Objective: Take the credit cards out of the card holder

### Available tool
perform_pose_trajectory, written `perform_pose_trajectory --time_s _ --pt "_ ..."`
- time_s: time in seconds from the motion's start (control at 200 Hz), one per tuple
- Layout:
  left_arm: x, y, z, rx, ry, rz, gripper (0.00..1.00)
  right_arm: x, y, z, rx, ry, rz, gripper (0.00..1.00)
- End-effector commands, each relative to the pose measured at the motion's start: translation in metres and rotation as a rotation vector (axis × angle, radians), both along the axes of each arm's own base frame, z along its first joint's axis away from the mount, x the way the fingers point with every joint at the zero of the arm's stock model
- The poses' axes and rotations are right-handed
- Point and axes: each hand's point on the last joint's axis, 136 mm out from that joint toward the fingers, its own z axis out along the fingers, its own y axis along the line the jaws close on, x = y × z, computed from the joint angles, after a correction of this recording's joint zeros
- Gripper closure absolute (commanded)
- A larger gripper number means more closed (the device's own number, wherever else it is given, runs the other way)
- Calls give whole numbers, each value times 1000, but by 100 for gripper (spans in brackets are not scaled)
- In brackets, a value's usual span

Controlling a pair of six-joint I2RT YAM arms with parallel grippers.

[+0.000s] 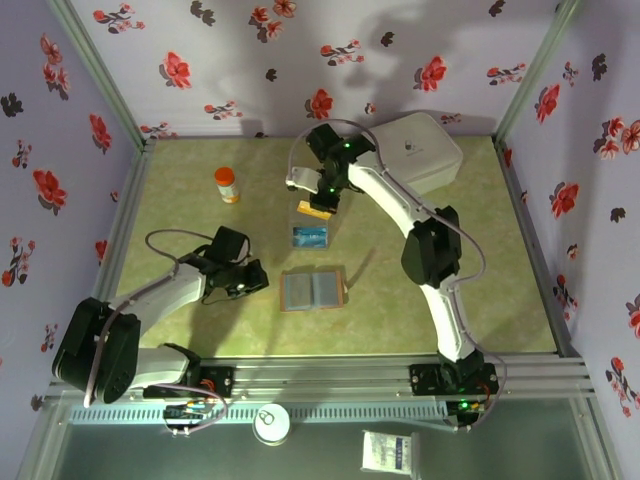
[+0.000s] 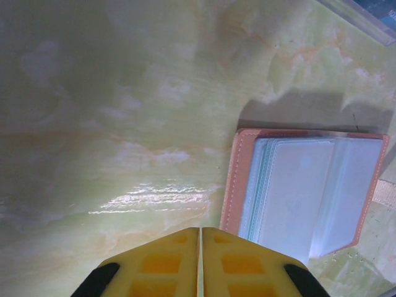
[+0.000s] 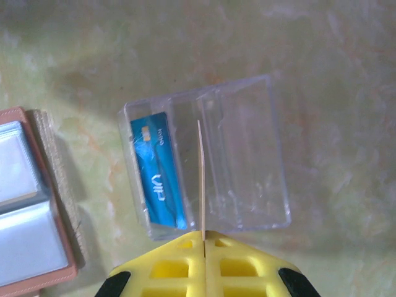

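left gripper [image 2: 200, 234] is sitting up front, fingers pressed together on nothing; the wallet [image 1: 313, 290] is lying open and flat just right of it; past that, a blue card [image 3: 158, 173] is lying in the tray [image 3: 247, 154], in the slot nearest the wallet; right gripper [image 3: 202, 238] is hovering over the tray, pinching a thin card [image 3: 200, 179] edge-on; bottle [image 1: 228, 185] and white box [image 1: 420, 150] are standing at the back

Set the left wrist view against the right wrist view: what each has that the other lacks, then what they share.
Left wrist: the left gripper, shut and empty. Right wrist: the right gripper pinching a card edge-on. Shared: the open card holder, the green table, and the tray with a blue card lying in it, a corner of it in the left wrist.
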Motion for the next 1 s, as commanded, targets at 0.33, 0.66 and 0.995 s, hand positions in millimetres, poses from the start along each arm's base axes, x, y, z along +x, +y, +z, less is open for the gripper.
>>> perform_pose_trajectory --time_s 0.33,0.66,0.995 --pt "-9 10 -8 8 23 -12 91 -3 5 -37 -13 117 48 100" --pt "-10 12 -11 7 31 -10 91 3 10 -48 -6 122 35 77" --pt "-9 10 -12 -6 31 -7 91 38 13 -28 28 -39 -75 81"
